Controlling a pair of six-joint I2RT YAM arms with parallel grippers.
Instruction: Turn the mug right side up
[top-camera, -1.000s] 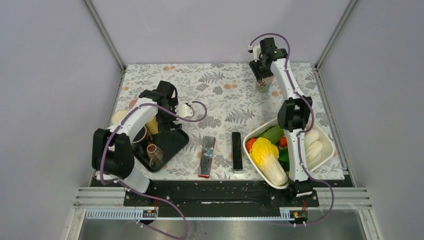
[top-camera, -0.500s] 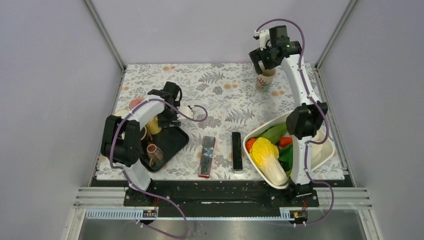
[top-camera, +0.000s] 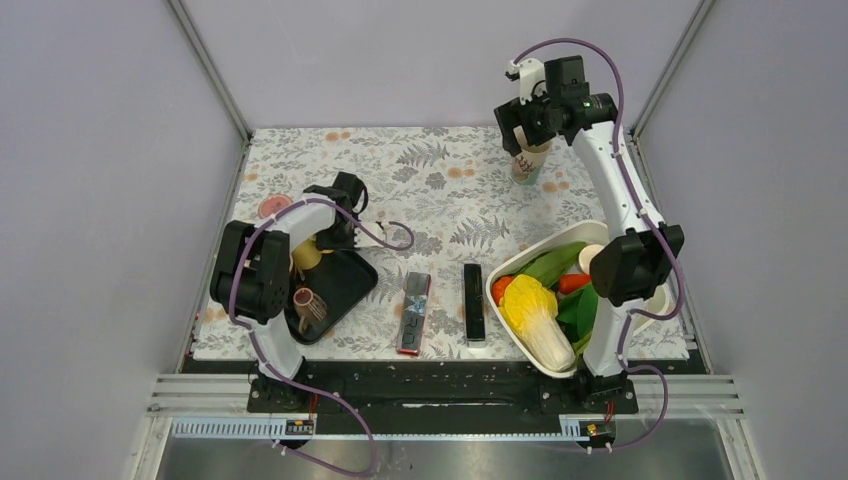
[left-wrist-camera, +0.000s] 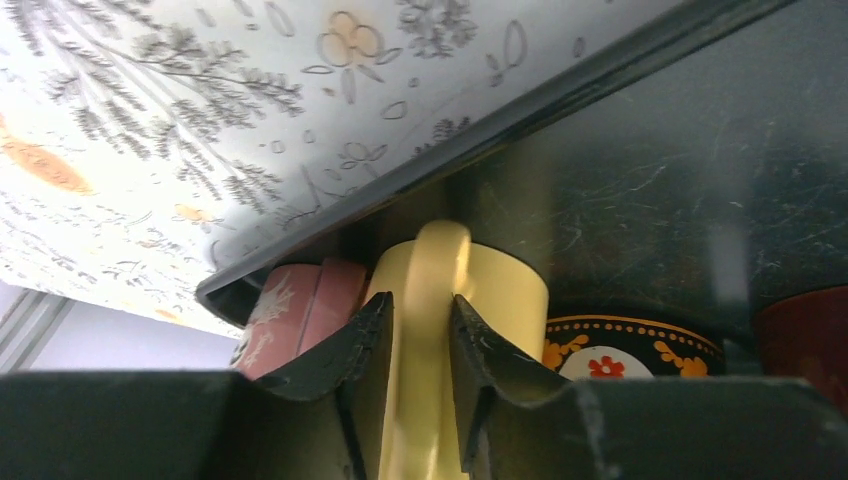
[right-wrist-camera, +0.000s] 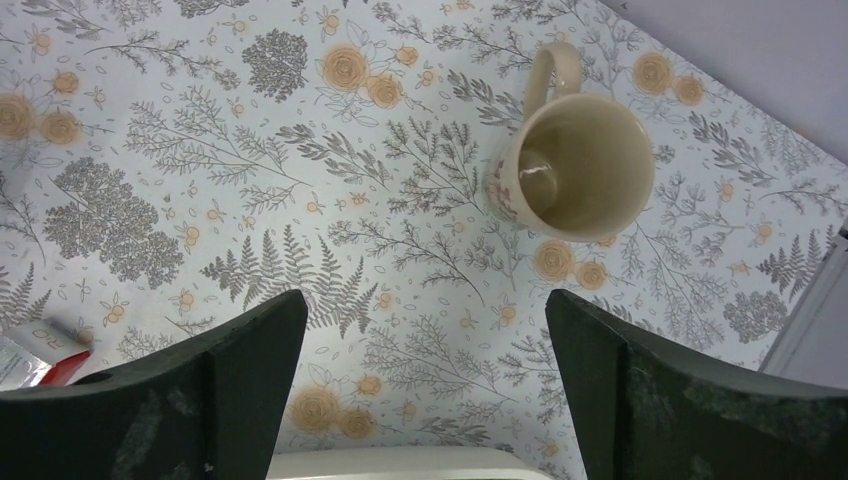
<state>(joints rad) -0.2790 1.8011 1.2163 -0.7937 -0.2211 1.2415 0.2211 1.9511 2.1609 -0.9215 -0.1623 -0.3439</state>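
Right gripper (top-camera: 522, 135), spread wide and gripping nothing, high over cream mug (right-wrist-camera: 585, 165) at 1 o'clock on floral cloth (right-wrist-camera: 250, 150). Mug upright, mouth up, handle toward 12 o'clock in right wrist view, apart from both fingers. Left gripper (left-wrist-camera: 420, 310), at 9 o'clock, pinching handle of yellow cup (left-wrist-camera: 500, 285) by black tray (left-wrist-camera: 650, 180).

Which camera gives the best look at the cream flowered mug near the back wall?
The right wrist view: it looks straight down into the cream mug, showing its open mouth and handle. The top external view shows it small and partly covered by the right claw. The left wrist view misses it, showing a yellow mug.
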